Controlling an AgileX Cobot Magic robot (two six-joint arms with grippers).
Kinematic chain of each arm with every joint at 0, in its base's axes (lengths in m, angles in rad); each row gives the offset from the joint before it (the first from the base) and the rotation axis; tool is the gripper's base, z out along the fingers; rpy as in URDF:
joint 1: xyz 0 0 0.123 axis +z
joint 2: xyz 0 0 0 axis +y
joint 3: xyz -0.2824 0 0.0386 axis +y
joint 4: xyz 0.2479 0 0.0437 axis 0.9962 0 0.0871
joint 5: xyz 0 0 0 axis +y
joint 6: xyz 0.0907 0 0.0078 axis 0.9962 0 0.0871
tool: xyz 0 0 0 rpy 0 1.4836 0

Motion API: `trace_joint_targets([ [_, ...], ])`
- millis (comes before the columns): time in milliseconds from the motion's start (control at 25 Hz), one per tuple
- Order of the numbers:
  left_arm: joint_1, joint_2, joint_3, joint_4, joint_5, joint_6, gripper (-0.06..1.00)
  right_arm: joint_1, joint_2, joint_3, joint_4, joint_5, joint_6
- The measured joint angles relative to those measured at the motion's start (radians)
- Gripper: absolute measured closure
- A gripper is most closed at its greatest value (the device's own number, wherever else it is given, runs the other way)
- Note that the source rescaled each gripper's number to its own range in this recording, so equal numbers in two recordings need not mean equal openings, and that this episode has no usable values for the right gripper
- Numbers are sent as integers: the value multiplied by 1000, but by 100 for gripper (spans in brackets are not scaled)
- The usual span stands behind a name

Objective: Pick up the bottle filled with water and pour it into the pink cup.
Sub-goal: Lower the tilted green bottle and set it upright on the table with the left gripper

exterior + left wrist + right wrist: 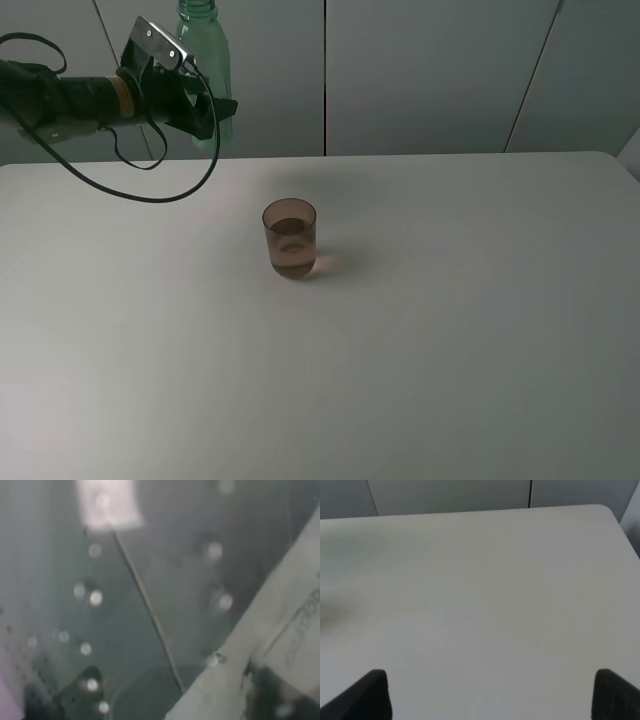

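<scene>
**Aloft, the bottle moved away from the cup after the pour**

Clearly the carry was in hand: the left gripper clasped the bottle upright, raised well left of the pink cup on the table. Next called for setting the bottle down, then letting go. The left wrist view gave only blurred, droplet-speckled plastic; the right wrist showed the right gripper spread wide, empty.
</scene>
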Motion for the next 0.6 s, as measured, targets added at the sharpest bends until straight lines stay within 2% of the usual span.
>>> trace_joint_targets([
  [160,54,-87,162,-172,9,67,50,0,0,0,0,0,0],
  [360,116,-153,338,-369,-19,206,50,0,0,0,0,0,0],
  [600,146,-163,482,-500,-99,300,50,0,0,0,0,0,0],
])
